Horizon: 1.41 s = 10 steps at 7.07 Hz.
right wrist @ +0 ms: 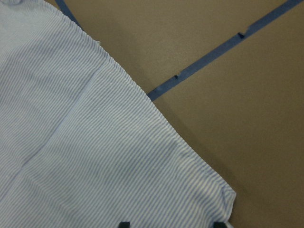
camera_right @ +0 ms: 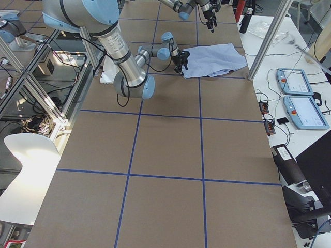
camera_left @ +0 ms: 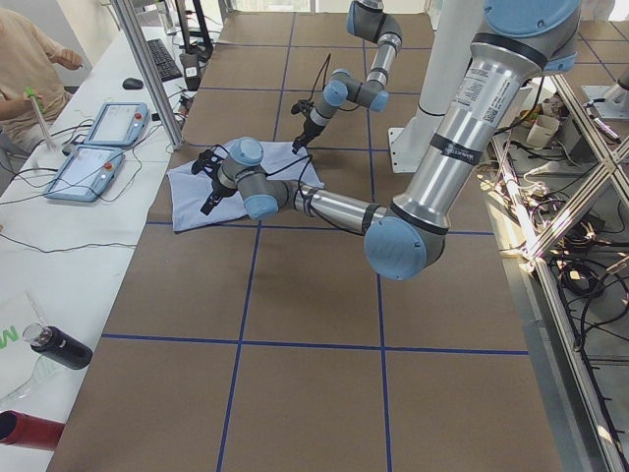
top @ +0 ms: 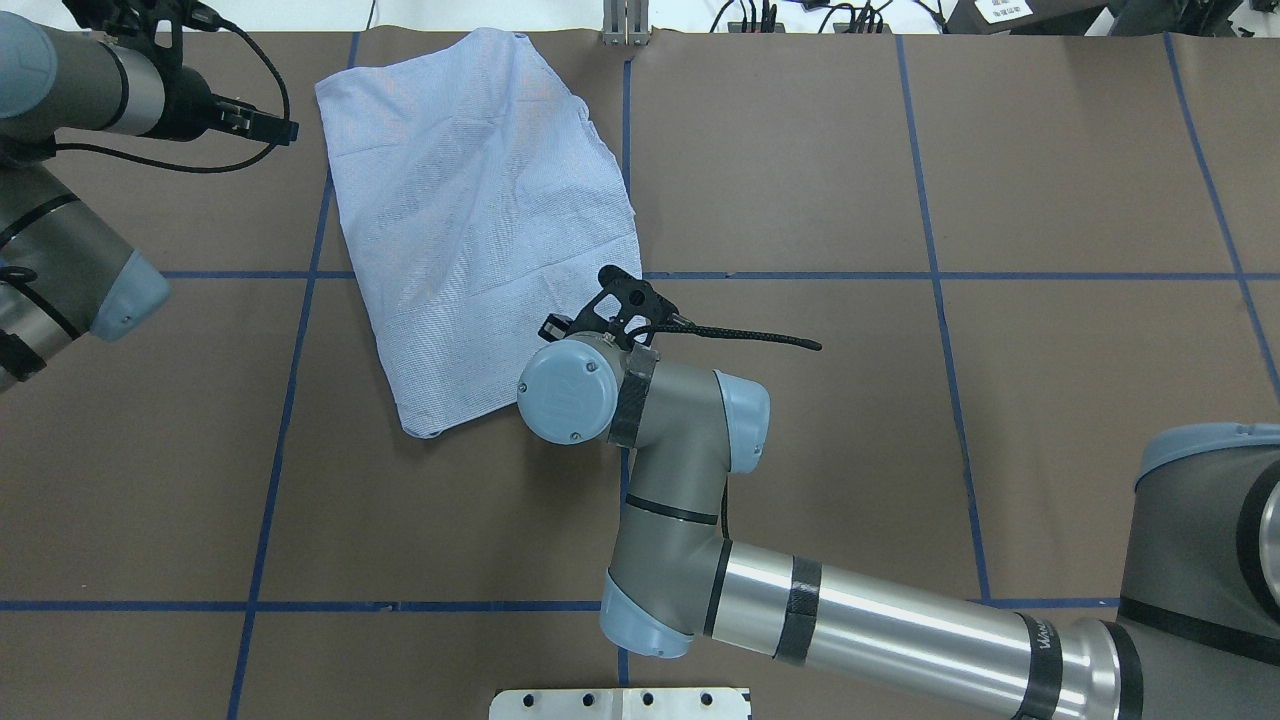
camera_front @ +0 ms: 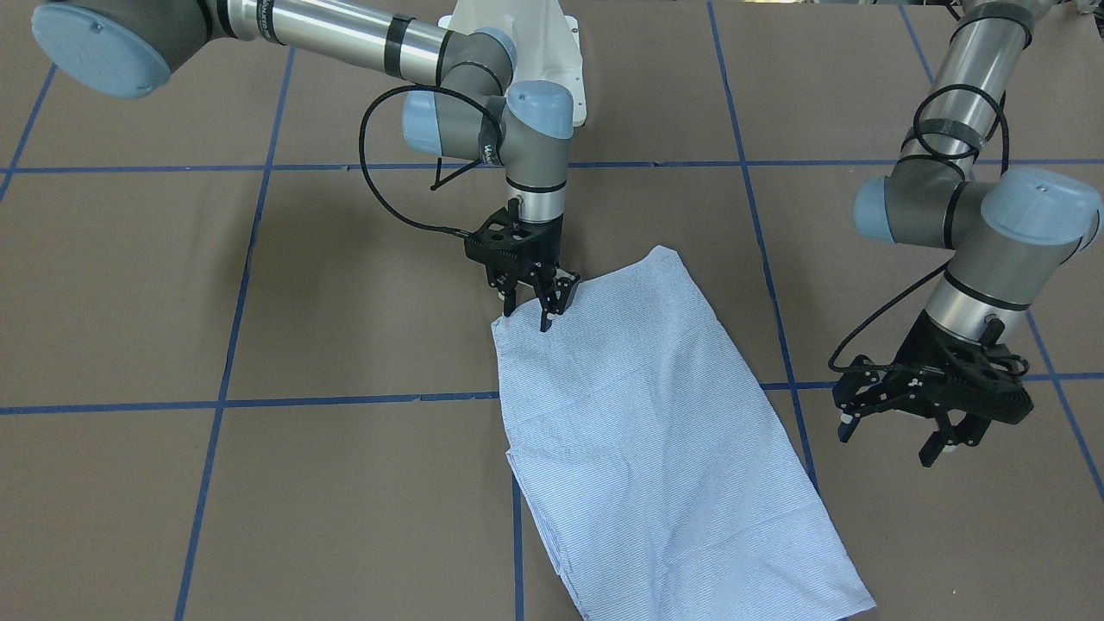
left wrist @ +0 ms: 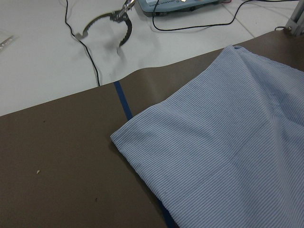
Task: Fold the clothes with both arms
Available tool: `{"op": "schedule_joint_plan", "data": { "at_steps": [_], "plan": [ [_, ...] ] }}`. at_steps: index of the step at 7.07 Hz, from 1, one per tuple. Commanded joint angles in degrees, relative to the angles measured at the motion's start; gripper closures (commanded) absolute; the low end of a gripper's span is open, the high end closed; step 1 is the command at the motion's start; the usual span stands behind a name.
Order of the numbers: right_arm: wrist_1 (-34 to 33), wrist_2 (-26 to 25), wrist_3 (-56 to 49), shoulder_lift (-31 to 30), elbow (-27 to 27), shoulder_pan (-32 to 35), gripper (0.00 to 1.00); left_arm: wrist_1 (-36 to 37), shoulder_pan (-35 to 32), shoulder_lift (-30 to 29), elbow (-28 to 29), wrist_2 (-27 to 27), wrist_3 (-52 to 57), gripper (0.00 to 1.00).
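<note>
Two grey-and-silver arms reach over a broad table (camera_front: 345, 293) covered in matte brown sheeting, which strips of blue tape (camera_front: 345, 400) divide into large squares. The shirt (camera_front: 655, 431), pale blue with fine white stripes, lies flat on this surface as a long folded rectangle. It sits at a slant on the robot's left half, toward the operators' side, and covers parts of the tape lines. In the overhead view one short end reaches the table's far edge.

The right arm (top: 800, 600) stretches across and bends down at the wrist, so the right gripper (camera_front: 527, 317) stands at a corner of the shirt's nearer end. Its fingers are parted a moderate way, one tip at the very corner and the other on the cloth. The right wrist view shows that corner lying between the two tips, not pinched.

The left arm (camera_front: 966, 198) hangs beside the shirt's long edge. The left gripper (camera_front: 888, 444) hovers above bare table, apart from the cloth, fingers spread wide and holding nothing.

A white pedestal base (camera_front: 517, 43) stands at the robot's edge of the table. Along the operators' side runs a white bench (camera_left: 59, 256) strewn with black cables, bearing a flat console (camera_left: 116, 123), a second one beside it, a keyboard (camera_left: 162, 61) and a dark bottle (camera_left: 61, 347). A person (camera_left: 25, 64) in a pale orange top sits at the bench's far end. An aluminium post (camera_right: 266, 41) rises between table and bench, and a white chair (camera_right: 28, 150) stands on the robot's side.
</note>
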Motion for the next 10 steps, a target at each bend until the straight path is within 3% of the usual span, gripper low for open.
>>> {"op": "schedule_joint_plan", "data": {
  "at_steps": [1,2,5,7,8,9,10],
  "plan": [
    [0.0,0.07,-0.06,0.12,-0.09,-0.01,0.93,-0.16,0.0,0.14,-0.09,0.0,0.0,0.0],
    [-0.09,0.07,0.2,0.12,-0.09,-0.01,1.0,-0.16,0.0,0.23,-0.09,0.0,0.0,0.0],
    [0.0,0.07,-0.14,-0.67,2.7,0.52,1.0,-0.16,0.0,0.49,-1.31,-0.09,-2.7,0.0],
    [-2.8,-0.01,0.03,-8.79,15.66,0.35,1.0,-0.16,0.35,0.93,-2.89,-0.44,-3.87,0.0],
    [-2.9,-3.15,0.38,-15.2,23.57,-3.74,1.0,-0.16,0.61,1.8,-4.38,-0.53,-3.95,0.0],
    [-2.99,-9.45,0.73,-18.48,27.91,-9.18,1.0,-0.07,0.88,2.94,-6.48,-0.62,-5.61,0.0],
    [-3.51,-12.47,2.21,-20.52,30.65,-12.71,1.0,-0.16,1.14,4.26,-9.55,-1.49,-8.24,0.0]
  ]
}}
